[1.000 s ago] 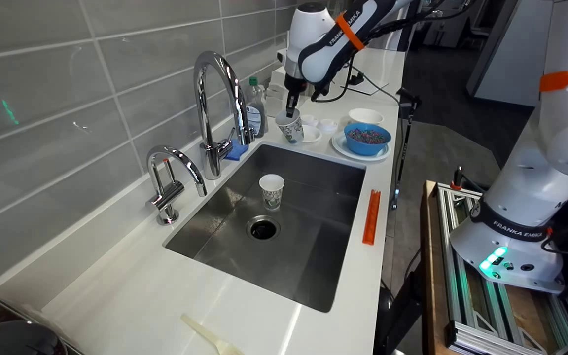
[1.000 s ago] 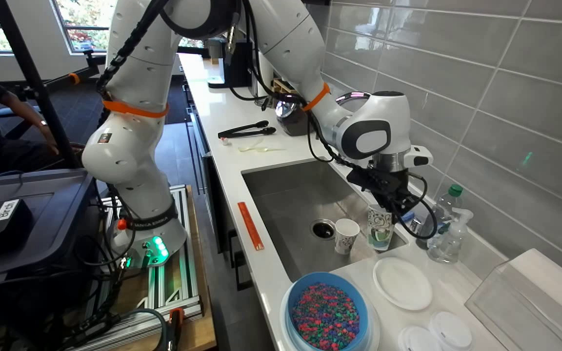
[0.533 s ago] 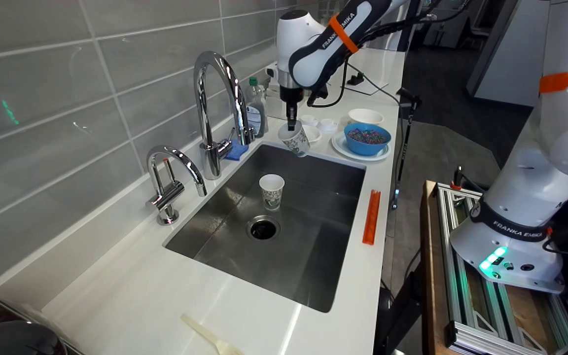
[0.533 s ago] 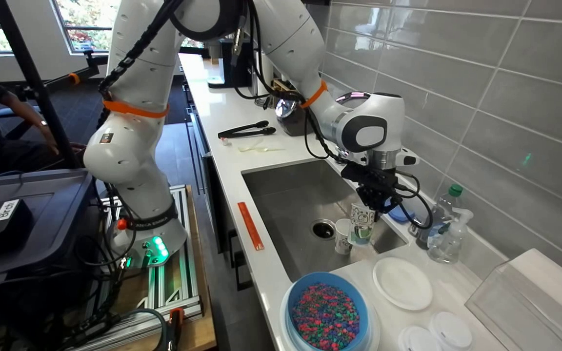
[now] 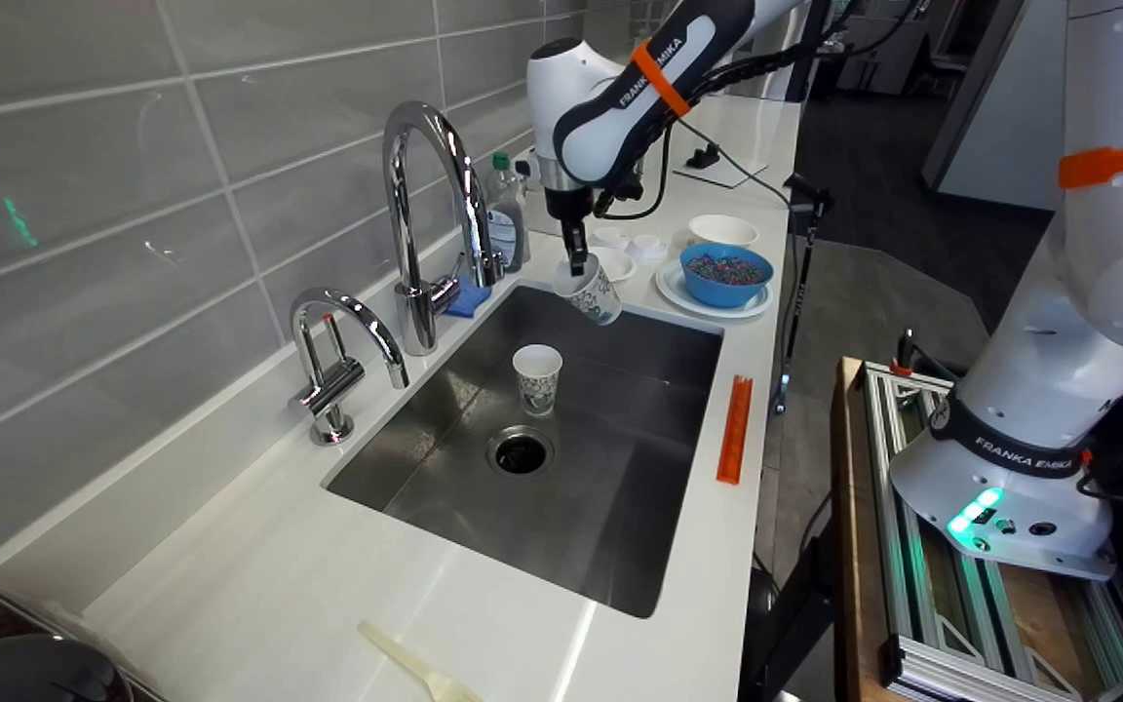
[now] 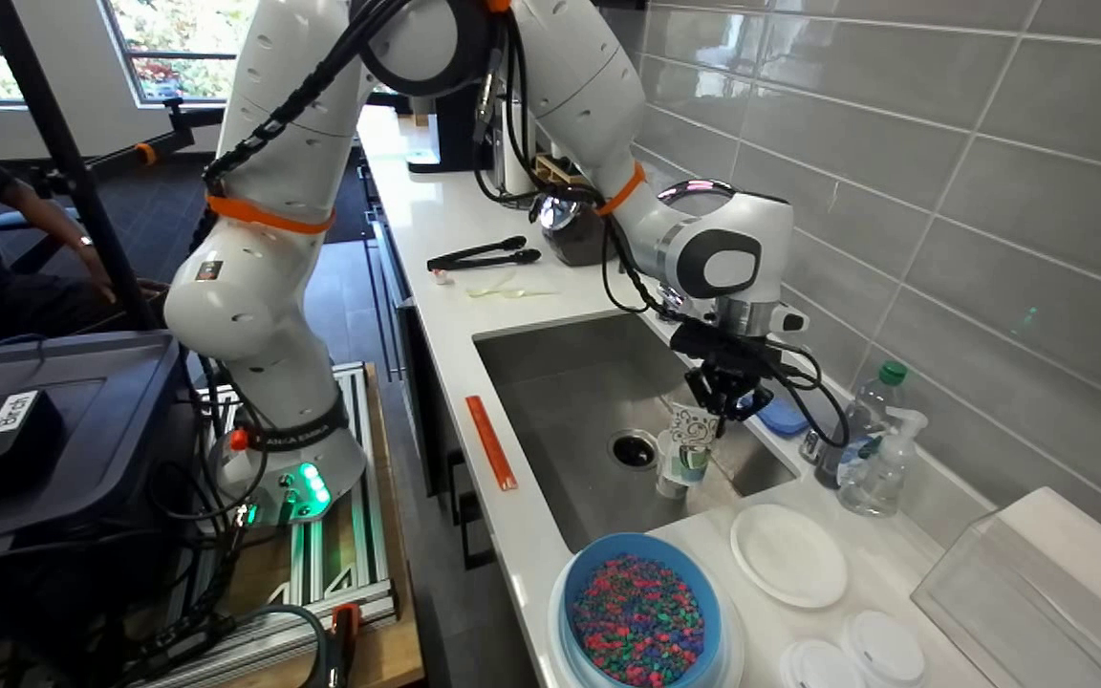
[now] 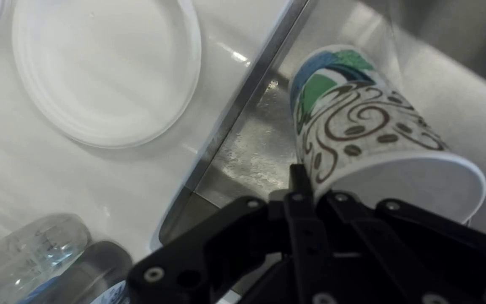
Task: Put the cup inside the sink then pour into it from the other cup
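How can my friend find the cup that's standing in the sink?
Look for the big steel sink in the white counter. Near its round drain stands a patterned white cup. Unlike the tilted cup gripped by the end effector, this one stands upright, held by nothing.

The arm [image 6: 584, 91] stretches to the sink [image 5: 581, 512]; near the sink's corner the wrist [image 6: 768, 234] hangs down, the gripper [image 5: 577, 264] below perhaps slightly tilted, clamped in a narrow pinch.
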You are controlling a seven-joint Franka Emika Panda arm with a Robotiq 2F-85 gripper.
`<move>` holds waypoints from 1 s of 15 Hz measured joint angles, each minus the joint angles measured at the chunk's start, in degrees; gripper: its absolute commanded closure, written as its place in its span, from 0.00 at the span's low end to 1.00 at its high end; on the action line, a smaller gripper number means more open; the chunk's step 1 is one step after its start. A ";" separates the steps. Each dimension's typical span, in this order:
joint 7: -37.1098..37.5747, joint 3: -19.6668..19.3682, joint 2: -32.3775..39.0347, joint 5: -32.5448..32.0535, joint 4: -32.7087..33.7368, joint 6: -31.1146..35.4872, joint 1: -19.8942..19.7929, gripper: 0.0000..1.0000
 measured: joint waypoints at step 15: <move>-4.28 0.69 7.43 -1.83 9.67 -12.12 2.61 0.99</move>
